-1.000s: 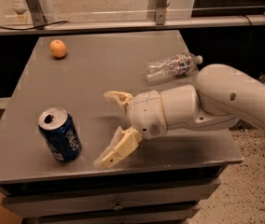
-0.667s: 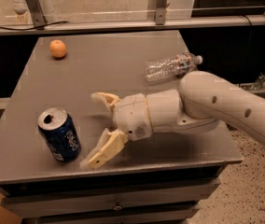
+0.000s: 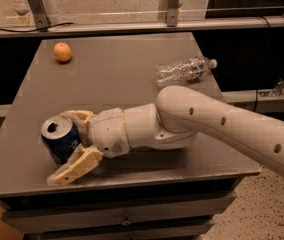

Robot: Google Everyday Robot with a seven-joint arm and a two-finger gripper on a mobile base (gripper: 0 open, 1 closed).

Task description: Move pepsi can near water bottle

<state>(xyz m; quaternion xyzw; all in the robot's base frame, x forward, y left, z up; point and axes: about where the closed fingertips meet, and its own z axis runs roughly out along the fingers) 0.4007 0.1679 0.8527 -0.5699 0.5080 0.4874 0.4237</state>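
Low at lower left of frame, pincer (image 3: pixel 61 148) has its fingers apart, straddling the upright pepsi can (image 3: pixel 62 136), likely lining up a side clamp. Water bottle (image 3: pixel 184 70) lies on its side at upper right of counter (image 3: pixel 117 84), well apart from the can.

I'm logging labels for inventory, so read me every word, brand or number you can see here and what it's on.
Pepsi can, straddled by the open tool at the table's near left corner: lettering on its blue side too blurred to read.
Water bottle: label band too small to read.
No readable text anywhere else.
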